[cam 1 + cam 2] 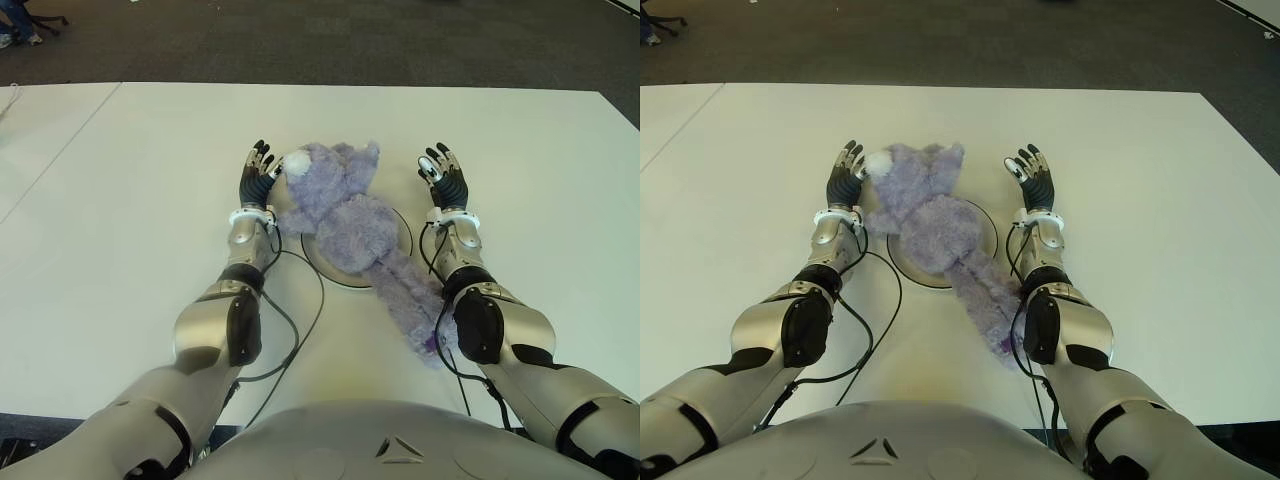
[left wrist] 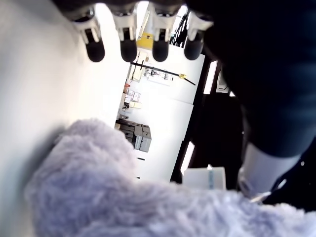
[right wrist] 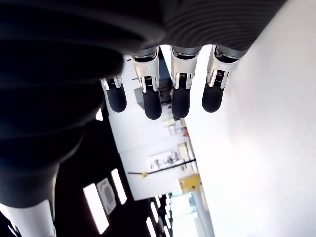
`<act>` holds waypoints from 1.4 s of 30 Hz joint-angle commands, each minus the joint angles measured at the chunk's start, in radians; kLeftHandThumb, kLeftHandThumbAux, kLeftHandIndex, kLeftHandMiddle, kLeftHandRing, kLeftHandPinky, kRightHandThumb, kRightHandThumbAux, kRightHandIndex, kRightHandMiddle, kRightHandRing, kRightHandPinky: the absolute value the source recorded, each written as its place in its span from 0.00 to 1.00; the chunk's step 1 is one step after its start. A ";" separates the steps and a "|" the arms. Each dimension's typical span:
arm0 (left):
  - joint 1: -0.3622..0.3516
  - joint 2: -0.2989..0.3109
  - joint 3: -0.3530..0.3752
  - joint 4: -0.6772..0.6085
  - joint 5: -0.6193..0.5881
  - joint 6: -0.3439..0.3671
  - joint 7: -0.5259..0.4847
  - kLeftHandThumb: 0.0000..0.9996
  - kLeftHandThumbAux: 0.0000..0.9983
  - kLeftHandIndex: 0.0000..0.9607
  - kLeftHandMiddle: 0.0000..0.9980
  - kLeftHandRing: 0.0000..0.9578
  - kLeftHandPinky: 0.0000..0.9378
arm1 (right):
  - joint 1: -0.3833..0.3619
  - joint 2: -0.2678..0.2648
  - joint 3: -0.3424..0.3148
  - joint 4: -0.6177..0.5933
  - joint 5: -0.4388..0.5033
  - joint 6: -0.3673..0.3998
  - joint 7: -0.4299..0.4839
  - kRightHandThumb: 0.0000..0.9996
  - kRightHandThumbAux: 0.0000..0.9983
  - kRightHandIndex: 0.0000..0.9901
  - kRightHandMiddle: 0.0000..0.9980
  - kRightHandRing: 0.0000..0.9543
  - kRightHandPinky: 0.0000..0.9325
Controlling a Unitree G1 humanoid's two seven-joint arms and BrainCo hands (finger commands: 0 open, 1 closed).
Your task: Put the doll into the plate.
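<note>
Robot forearms frame a white table (image 1: 120, 200), where a purple plush doll (image 1: 345, 225) lies draped across a round plate (image 1: 405, 238), its body on the plate, its head spilling off the far-left rim and a limb trailing off the near rim toward the robot. Left of the plate, the left hand (image 1: 258, 178) stands open-fingered, seemingly brushing the doll's head. Right of the plate, the right hand (image 1: 444, 180) is spread, holding nothing. Soft, light and floppy, the doll likely bunches when gripped; its thick middle offers the surest hold.
</note>
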 commanded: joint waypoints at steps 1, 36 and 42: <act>0.182 -0.036 0.028 0.099 -0.027 0.120 0.017 0.00 0.76 0.01 0.03 0.03 0.04 | 0.213 0.045 -0.031 0.112 0.018 0.095 -0.020 0.00 0.73 0.10 0.13 0.11 0.12; 0.185 -0.037 0.007 0.100 -0.003 0.117 0.051 0.00 0.77 0.00 0.01 0.01 0.04 | 0.214 0.044 -0.034 0.112 0.012 0.098 -0.019 0.04 0.78 0.09 0.14 0.13 0.14; 0.184 -0.037 0.007 0.101 -0.004 0.125 0.058 0.00 0.80 0.00 0.01 0.02 0.06 | 0.214 0.045 -0.031 0.111 0.008 0.094 -0.027 0.07 0.81 0.10 0.15 0.14 0.16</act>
